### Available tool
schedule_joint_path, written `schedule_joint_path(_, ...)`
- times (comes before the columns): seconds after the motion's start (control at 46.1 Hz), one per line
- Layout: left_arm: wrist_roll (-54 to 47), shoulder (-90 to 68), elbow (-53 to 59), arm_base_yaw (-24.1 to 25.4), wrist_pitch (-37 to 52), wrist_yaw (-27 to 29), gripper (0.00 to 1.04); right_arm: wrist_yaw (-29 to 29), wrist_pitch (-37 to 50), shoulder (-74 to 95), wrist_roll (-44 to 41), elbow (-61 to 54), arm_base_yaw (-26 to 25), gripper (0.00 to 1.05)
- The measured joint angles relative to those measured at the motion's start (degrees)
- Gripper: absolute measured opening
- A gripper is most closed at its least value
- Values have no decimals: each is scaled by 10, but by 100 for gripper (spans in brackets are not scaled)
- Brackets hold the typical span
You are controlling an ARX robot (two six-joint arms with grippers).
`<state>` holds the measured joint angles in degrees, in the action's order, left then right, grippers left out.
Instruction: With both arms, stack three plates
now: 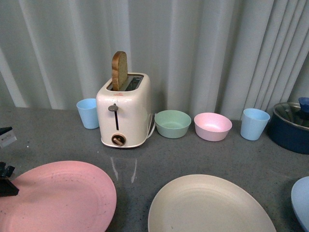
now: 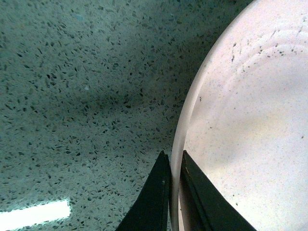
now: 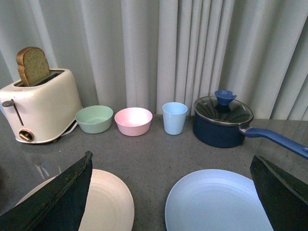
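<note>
The pink plate (image 1: 55, 198) lies at the front left of the grey counter. My left gripper (image 1: 6, 180) is at its left rim, shut on that rim; in the left wrist view the two black fingers (image 2: 153, 202) pinch the plate's edge (image 2: 250, 120). The cream-beige plate (image 1: 210, 205) lies at the front middle, also in the right wrist view (image 3: 108, 202). The light blue plate (image 1: 301, 200) shows at the right edge. My right gripper (image 3: 171, 192) hangs open back in front of the cream-beige and light blue plates (image 3: 216, 202), not touching them.
A cream toaster (image 1: 124, 108) with a bread slice stands at the back. Beside it are a blue cup (image 1: 88, 113), a green bowl (image 1: 172, 123), a pink bowl (image 1: 212, 126), a second blue cup (image 1: 254, 123) and a dark blue lidded pot (image 3: 222, 120). A curtain hangs behind.
</note>
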<state>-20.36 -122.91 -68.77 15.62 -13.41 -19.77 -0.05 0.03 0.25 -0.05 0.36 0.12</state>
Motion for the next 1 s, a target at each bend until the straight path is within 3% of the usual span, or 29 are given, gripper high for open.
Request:
schedule_joint_path(0.607, -3, 101, -80, 8, -122, -28, 4, 0, 0, 0, 0, 0, 0, 97)
schedule_joint_path(0.759, -3, 144, -59, -26, -135, -33, 4, 0, 0, 0, 0, 0, 0, 97)
schedule_joint_path(0.998, 16, 192, 1, -139, -122, -56, 4, 0, 0, 0, 0, 0, 0, 97)
